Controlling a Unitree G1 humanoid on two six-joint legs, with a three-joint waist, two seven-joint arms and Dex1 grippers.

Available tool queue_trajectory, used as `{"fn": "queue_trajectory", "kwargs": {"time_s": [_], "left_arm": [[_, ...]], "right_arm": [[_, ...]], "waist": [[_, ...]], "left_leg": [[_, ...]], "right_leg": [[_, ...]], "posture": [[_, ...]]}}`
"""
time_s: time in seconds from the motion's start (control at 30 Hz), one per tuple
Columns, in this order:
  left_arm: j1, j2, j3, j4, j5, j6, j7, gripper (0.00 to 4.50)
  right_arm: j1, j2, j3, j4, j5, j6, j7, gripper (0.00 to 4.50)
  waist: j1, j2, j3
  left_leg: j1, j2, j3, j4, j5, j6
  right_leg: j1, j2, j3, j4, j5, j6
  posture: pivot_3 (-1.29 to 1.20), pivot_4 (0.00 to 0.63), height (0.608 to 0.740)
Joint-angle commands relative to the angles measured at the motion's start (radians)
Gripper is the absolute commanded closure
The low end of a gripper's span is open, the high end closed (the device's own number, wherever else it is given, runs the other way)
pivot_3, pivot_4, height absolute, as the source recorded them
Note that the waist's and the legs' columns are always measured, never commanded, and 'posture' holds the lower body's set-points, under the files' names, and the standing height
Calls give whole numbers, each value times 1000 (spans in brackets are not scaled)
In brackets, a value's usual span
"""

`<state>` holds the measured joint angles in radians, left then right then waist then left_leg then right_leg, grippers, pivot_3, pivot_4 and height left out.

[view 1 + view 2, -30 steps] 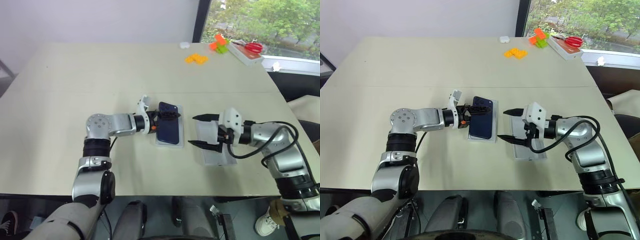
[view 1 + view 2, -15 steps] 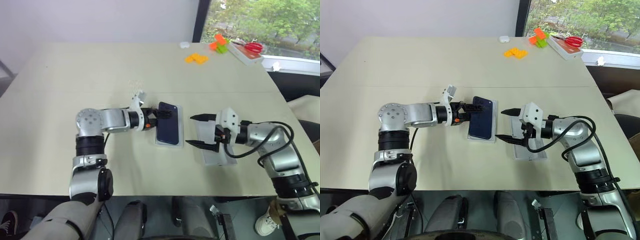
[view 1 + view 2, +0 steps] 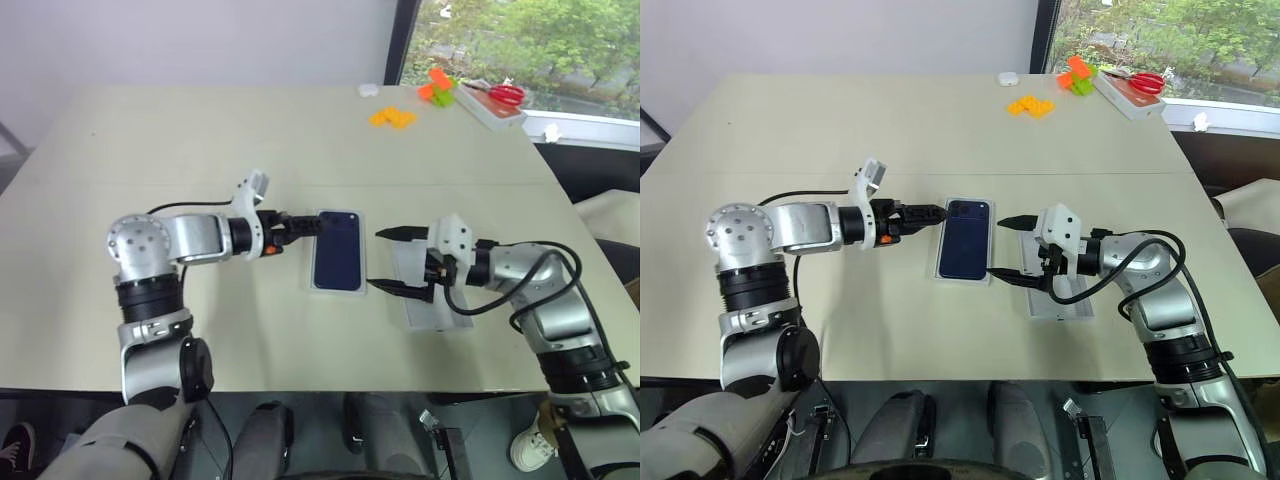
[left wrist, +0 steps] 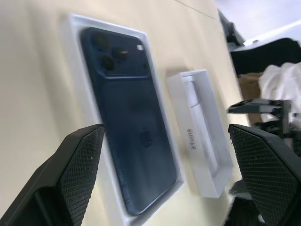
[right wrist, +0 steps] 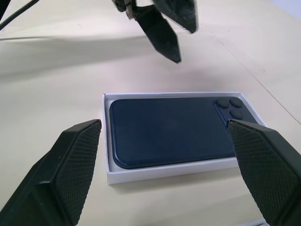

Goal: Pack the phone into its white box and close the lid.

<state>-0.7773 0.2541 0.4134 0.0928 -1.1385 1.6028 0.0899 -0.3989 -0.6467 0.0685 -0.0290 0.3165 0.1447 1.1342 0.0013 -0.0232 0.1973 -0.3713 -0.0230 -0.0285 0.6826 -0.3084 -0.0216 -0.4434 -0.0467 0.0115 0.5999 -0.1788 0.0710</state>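
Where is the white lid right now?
In the head views, the white rectangular lid lies open-side up on the beige table, under the right gripper, right of the boxed dark blue phone.

Bright daylight comes from the window [image 3: 520, 50] at far right; soft shadows fall on the worktop [image 3: 200, 140], and the left wrist view is slightly blurred

left gripper [image 3: 318, 226] drawn back off phone [image 3: 337, 262], seemingly clear

Office-like room: large beige table [image 3: 200, 130] beside a window [image 3: 520, 40].
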Motion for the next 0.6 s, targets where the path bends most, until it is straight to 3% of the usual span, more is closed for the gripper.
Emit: {"fn": "queue_trajectory", "kwargs": {"time_s": [0.03,0.2,0.37,0.6], "left_arm": [[30,26,-25,-70,36,-27,-46,61],[60,30,-21,-152,45,-139,-129,61],[87,132,-9,-208,-2,-165,-274,61],[181,311,-99,-256,71,-304,-539,61]], "right_arm": [[-31,11,-7,-5,4,-14,-6,0],[-49,21,-21,6,16,1,-23,0],[-28,-22,-53,-56,31,110,-66,0],[-25,10,-75,-254,10,446,-360,0]], "waist": [[0,0,0],[6,0,0],[5,0,0],[-9,0,0]], "left_leg": [[0,0,0,0,0,0],[0,0,0,0,1,-1],[-1,0,0,0,1,-1],[-1,1,0,0,-1,1]], "right_leg": [[0,0,0,0,0,0],[0,0,0,0,0,-1],[0,0,0,0,0,-1],[-1,0,0,0,0,-2]], "posture": [[0,150,740],[0,150,740],[0,150,740],[0,150,740]]}}
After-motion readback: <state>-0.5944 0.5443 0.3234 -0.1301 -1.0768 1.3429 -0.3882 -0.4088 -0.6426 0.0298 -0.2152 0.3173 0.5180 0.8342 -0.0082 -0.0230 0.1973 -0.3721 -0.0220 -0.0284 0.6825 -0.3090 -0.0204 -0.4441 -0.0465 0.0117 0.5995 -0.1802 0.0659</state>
